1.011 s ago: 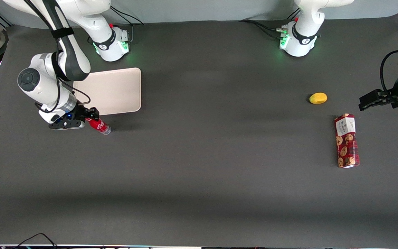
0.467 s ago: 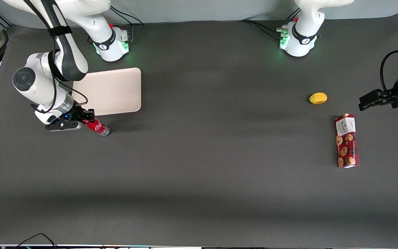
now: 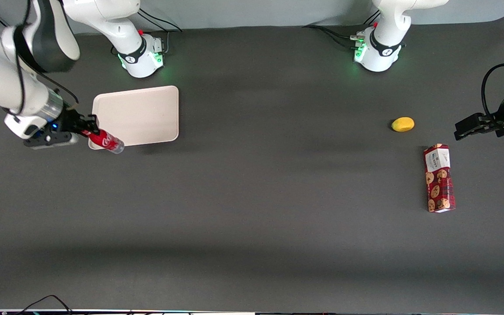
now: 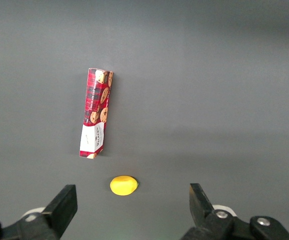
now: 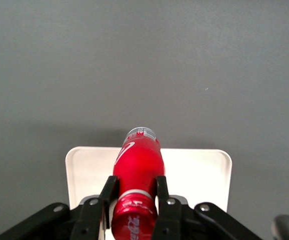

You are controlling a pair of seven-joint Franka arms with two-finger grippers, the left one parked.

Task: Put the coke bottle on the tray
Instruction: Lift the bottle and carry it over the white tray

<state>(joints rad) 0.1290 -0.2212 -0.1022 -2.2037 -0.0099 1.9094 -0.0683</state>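
The gripper [image 3: 86, 129] is clamped on the coke bottle [image 3: 106, 141], held at the tray's [image 3: 142, 113] seven-o'clock corner.

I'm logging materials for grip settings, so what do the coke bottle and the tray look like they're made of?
The coke bottle, held in the gripper above the tray's edge: probably glossy plastic, given the sheen on its red body and its clear base. The tray: likely matte cream plastic, with an even surface and rounded moulded corners.

The gripper [image 5: 136, 197] clamps the coke bottle [image 5: 136, 172] above the tray [image 5: 194, 170]
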